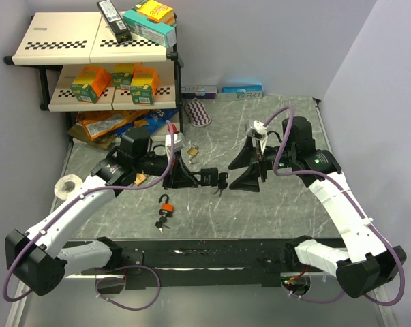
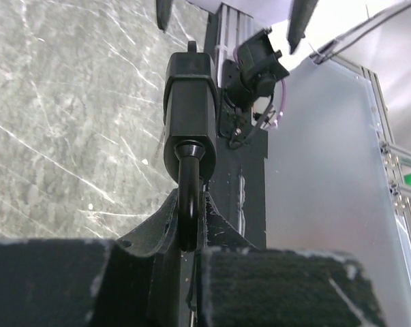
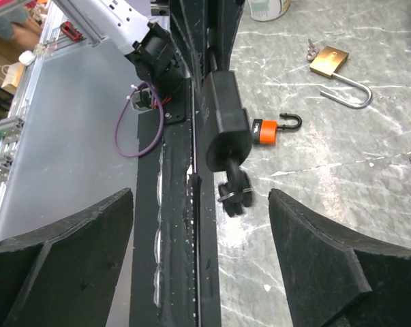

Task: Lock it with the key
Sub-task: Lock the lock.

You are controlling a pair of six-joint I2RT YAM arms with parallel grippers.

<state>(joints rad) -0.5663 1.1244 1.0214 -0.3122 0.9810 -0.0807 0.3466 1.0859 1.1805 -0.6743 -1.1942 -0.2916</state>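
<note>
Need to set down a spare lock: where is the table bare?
Bare marble lies between the orange padlock and the right arm, and right of the patterned pouch. Crowded: the centre around the black padlock, and the shelf corner.

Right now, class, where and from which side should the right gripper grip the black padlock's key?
The head of the key, approached end-on: it juts from the free end of the black padlock, opposite the shackle in the left gripper.

We show a grey marbled table (image 1: 273, 204). On it lie an orange padlock (image 1: 166, 205), a brass padlock (image 1: 191, 150) and a tape roll (image 1: 69, 185).
</note>
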